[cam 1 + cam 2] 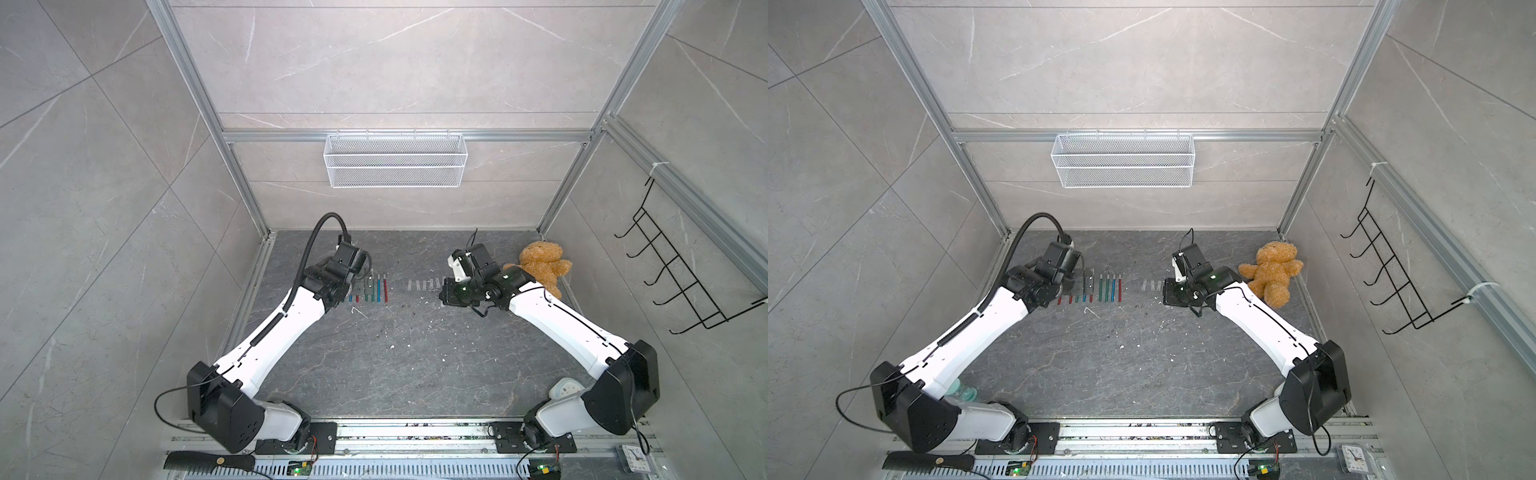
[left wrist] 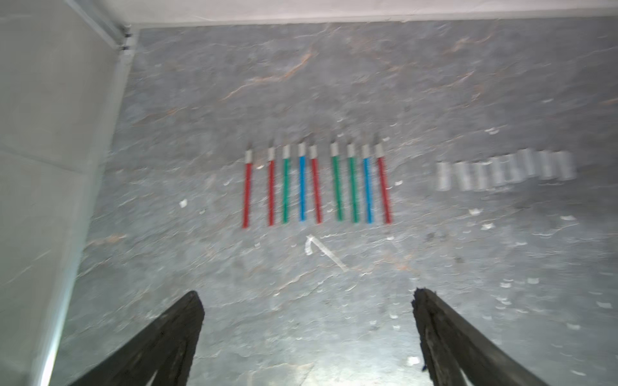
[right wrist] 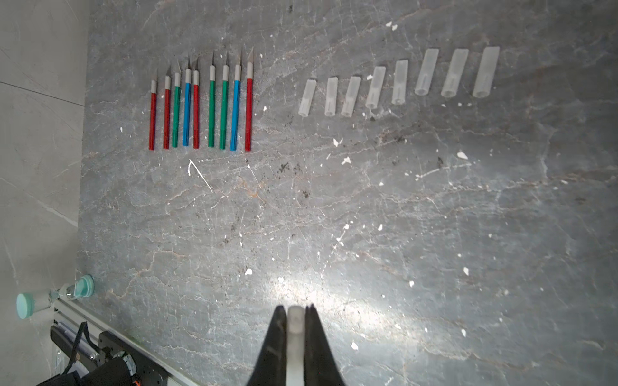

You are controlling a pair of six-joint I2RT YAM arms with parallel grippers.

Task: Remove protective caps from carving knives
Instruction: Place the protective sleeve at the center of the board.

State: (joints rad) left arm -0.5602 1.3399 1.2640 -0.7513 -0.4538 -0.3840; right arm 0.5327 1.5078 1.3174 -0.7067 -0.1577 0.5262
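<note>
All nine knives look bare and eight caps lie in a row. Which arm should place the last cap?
Right. The right gripper is shut on the ninth cap and hangs on the side of the cap row; the left gripper is open and empty, over by the knives.

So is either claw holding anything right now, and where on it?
The right gripper pinches one protective cap by its sides, squeezed between both jaws. The left gripper is open and empty.
</note>
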